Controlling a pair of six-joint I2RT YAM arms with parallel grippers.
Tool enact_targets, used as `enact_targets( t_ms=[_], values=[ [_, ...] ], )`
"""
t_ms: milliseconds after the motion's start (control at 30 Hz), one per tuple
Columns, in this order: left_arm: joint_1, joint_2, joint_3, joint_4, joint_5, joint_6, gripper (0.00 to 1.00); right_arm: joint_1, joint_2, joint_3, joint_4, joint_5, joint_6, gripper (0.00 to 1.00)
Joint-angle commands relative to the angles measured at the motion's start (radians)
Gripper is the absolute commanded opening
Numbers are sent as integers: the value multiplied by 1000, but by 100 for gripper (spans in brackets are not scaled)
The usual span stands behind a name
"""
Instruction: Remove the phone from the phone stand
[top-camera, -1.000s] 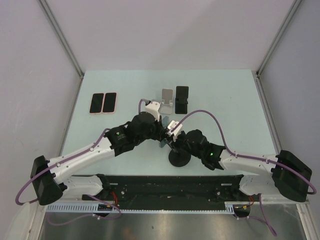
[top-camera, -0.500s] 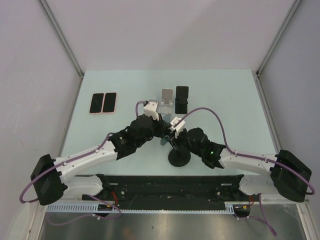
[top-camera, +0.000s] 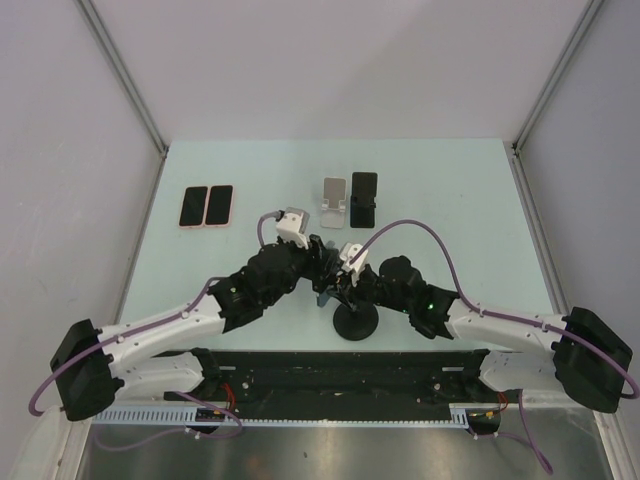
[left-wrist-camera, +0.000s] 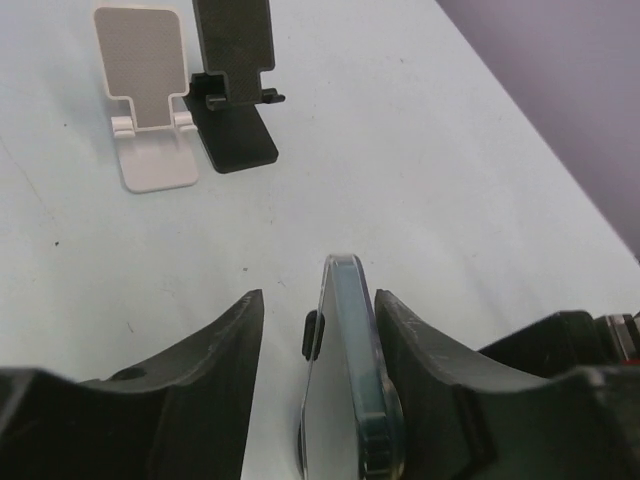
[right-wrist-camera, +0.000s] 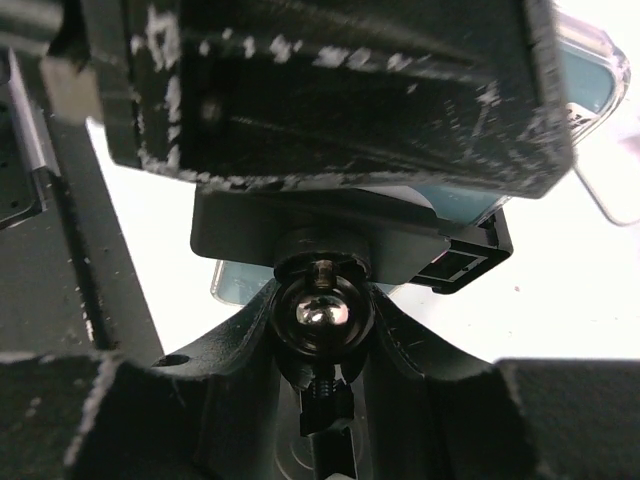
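- Our left end effector (left-wrist-camera: 318, 305) stands released. Its fingers (left-wrist-camera: 215, 370) sit astride the phone (left-wrist-camera: 345, 400), with a clear gap on one side, while the other finger lies close against the phone's edge.
- Our right end effector (right-wrist-camera: 322, 312) is clenched on the phone stand (top-camera: 355, 323), its fingers hugging the neck just below the cradle.
- The phone, in a teal case, stands on edge and is seated in that cradle, with a small black clamp at its side. Stand and phone are at the middle of the tabletop (top-camera: 450, 200), toward the near edge, between our two wrists.
- Further back, a white stand (top-camera: 334, 195) and a black stand (top-camera: 364, 197) sit just beside each other, well apart from the arms.
- On the left of the tabletop a dark phone (top-camera: 194, 206) and a pink-edged phone (top-camera: 219, 205) lie flat, side by side.
- Compared with a second ago, our left wrist has drawn back toward the near edge. The phone stand's round base sits in much the same spot. The two rear stands and the two flat phones have not moved.
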Motion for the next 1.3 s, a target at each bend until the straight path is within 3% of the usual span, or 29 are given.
enact_targets(
  t_ms=[0, 600, 700, 800, 867, 1100, 1267],
  values=[
    [-1, -74, -33, 61, -66, 4, 55, 10, -44, 15, 86, -76, -9, 0],
    [-30, -67, -95, 53, -41, -86, 47, 24, -38, 9, 109, 36, -9, 0],
    [-34, -48, -87, 36, -46, -88, 37, 30, -38, 9, 113, 37, -14, 0],
    [-34, -19, -70, 21, -26, -85, 11, 36, -36, 9, 116, 31, -23, 0],
    [-36, 4, -55, 19, -18, -83, 0, 39, -42, 10, 113, 23, -29, 0],
    [-36, 42, -32, 116, -87, -31, 0, 67, -52, 81, 25, -211, -71, 0],
    [-36, 88, 40, 173, -95, 46, 0, 117, -15, 131, -28, -260, -101, 0]
  ],
)
